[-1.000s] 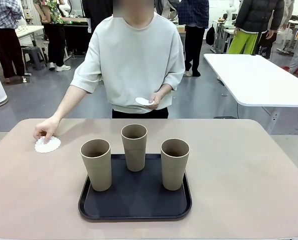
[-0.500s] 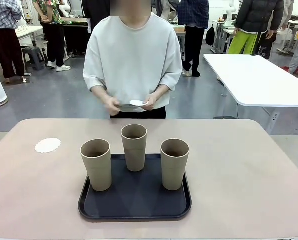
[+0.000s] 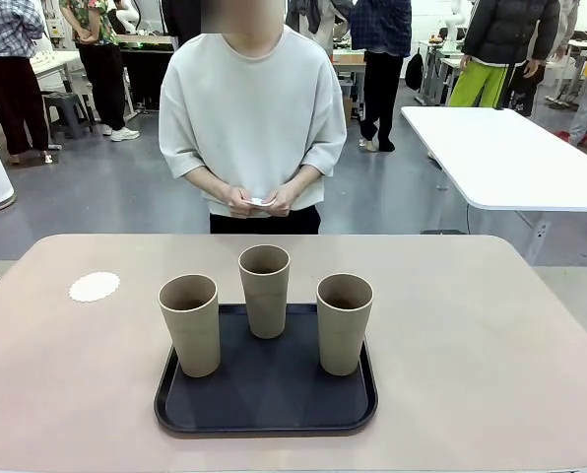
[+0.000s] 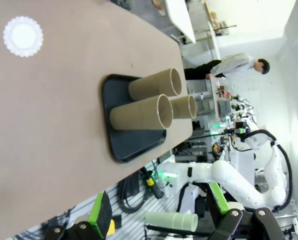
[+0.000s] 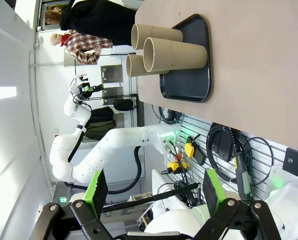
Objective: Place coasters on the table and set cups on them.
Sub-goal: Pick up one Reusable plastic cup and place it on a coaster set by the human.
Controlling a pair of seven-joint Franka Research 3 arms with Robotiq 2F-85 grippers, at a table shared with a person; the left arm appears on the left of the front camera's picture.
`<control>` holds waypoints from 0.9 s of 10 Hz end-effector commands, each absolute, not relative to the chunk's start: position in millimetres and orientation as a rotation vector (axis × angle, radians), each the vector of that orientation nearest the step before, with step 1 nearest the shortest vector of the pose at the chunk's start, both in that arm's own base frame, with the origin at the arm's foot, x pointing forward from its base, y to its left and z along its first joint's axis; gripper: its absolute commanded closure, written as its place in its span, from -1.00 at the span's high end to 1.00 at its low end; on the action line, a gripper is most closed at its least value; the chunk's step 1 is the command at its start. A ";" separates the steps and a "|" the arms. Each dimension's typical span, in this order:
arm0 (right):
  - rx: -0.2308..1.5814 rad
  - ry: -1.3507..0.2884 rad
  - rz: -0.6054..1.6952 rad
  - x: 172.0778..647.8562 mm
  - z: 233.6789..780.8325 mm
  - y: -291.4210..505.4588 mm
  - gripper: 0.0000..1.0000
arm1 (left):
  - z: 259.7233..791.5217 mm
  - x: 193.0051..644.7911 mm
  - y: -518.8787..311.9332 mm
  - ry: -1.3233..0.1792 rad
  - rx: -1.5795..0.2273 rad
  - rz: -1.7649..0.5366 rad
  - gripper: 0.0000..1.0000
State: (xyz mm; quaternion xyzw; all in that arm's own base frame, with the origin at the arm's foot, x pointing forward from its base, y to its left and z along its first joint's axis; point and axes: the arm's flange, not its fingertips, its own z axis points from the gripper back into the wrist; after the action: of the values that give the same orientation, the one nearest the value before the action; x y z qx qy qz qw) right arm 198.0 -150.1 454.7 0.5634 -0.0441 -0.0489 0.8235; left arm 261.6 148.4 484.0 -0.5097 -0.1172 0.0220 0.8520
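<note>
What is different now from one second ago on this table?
The person's hand let go of the coaster on the table and drew back to the waist, where both hands now hold another white disc. The coaster lies where it was placed. The three cups and the tray stayed as they were.

Front and sideways-rolled wrist views share the cups (image 3: pixel 265 291).

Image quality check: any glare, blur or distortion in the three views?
Front view: even soft light, sharp, faint shadows under the cups on the tray. Left wrist view: rolled sideways, coaster crisp, far wall at right blown out white. Right wrist view: also sideways, white wall at left overexposed.
</note>
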 end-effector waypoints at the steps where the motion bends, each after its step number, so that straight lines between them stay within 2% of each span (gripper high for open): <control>1: 1.206 -0.092 -0.105 198.0 454.9 -150.2 1.00 | 484.0 261.6 148.4 -0.247 -1.073 0.046 1.00; 2: 1.206 -0.092 -0.105 198.0 454.9 -150.2 1.00 | 496.0 287.4 139.4 -0.240 -0.999 -0.038 1.00; 3: 1.206 -0.092 -0.105 198.0 454.9 -150.2 1.00 | 511.5 293.4 127.3 -0.278 -0.913 -0.143 1.00; 6: 1.206 -0.092 -0.105 198.0 454.9 -150.2 1.00 | 556.4 309.2 75.2 -0.325 -0.511 -0.525 1.00; 7: 1.206 -0.092 -0.105 198.0 454.9 -150.2 1.00 | 557.0 310.9 49.4 -0.301 -0.376 -0.697 1.00; 9: 1.206 -0.092 -0.105 198.0 454.9 -150.2 1.00 | 547.3 322.3 6.0 -0.285 -0.209 -0.898 1.00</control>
State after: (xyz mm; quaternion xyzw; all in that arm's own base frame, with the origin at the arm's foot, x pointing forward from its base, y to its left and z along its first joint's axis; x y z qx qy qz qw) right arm 198.2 -149.7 454.7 0.5625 -0.0433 -0.0492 0.8242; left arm 317.8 11.1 567.3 -0.1632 -0.1033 -0.3747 0.9068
